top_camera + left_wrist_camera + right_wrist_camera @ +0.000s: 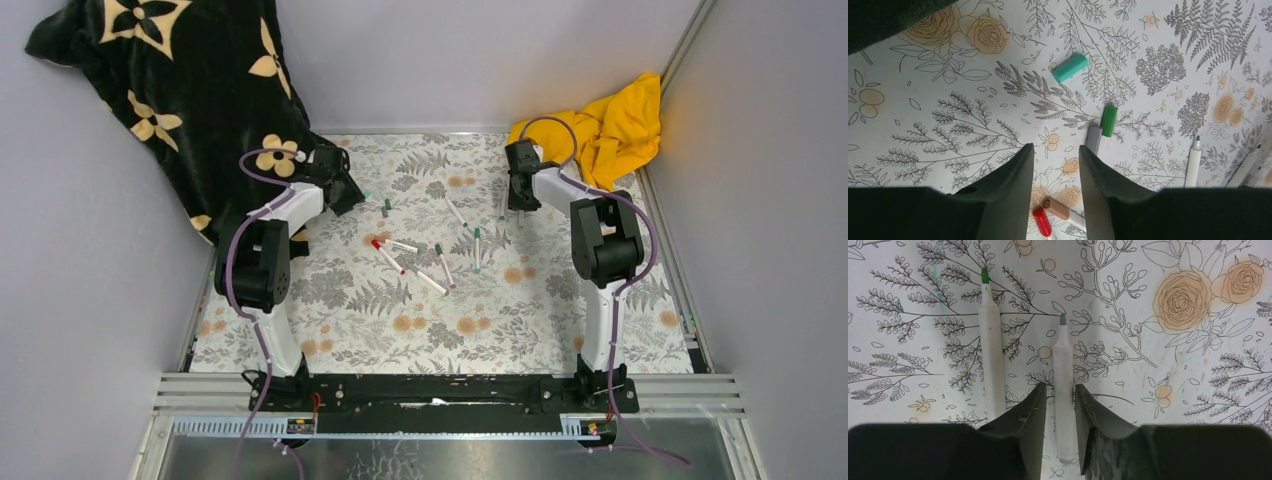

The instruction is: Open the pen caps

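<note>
Pen caps (387, 207) sit scattered on the floral table (330, 330), some on pens, some off. Nearest the bases, mid-table, is a loose bunch of white pens (430, 281). The red cap (376, 243) is on its pen, and a tan cap (1057, 206) is on the pen just beside it. Further out, three caps lie loose: grey cap (1093, 139) and green cap (1108, 120) touching, teal cap (1070, 68) apart beyond them. Left gripper (1055, 147) hangs just short of these, jaws partly apart, nothing gripped; the red and tan caps show through the gap. Right gripper (1060, 388) is low on the far right part of the table, jaws narrowly apart astride the grey-tipped pen (1063, 355), which is uncapped and lying flat. A slim gap shows on one side, so no clamp. Green-tipped pen (989, 340), also uncapped, lies just beside it, near parallel. Far back: black flowered cloth (170, 80) at left, yellow cloth (620, 125) at right.
</note>
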Controlling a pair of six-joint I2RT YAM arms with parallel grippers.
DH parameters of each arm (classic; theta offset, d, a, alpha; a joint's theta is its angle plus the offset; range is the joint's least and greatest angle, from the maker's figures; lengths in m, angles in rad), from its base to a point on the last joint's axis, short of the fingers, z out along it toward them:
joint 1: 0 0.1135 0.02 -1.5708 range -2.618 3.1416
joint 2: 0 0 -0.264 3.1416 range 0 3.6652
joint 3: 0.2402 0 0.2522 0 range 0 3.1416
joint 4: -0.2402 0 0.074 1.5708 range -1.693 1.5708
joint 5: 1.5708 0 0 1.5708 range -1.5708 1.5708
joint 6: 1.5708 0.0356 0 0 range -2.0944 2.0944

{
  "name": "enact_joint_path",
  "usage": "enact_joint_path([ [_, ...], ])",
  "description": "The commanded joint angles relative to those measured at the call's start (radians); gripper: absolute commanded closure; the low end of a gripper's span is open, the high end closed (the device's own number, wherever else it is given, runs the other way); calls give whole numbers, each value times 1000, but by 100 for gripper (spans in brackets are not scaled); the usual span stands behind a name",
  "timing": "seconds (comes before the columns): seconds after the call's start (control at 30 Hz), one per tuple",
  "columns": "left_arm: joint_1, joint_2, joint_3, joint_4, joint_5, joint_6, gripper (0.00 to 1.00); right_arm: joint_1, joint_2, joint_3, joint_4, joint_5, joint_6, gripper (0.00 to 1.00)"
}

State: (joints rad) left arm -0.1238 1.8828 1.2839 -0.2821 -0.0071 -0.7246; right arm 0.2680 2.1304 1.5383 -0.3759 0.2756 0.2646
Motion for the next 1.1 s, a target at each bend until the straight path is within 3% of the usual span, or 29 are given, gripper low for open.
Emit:
enact_joint_path([
  [0.0, -7, -45, -19, 58, 2, -16, 55, -6, 5, 28, 14, -4, -11, 65],
  [0.27, -7, -73, -41, 66, 2, -20, 54, -6, -25, 32, 9, 5, -14, 62],
  [0.57, -17, -123, -52, 89, 35, -34, 54, 10, -185, 28, -21, -8, -48, 61],
  [0.8, -43, -153, -69, 118, 84, -56, 45, 136, -232, -18, -144, -62, -74, 62],
  [1.07, -76, -180, -84, 139, 110, -75, 41, 266, -299, -198, -84, -122, 14, 61],
])
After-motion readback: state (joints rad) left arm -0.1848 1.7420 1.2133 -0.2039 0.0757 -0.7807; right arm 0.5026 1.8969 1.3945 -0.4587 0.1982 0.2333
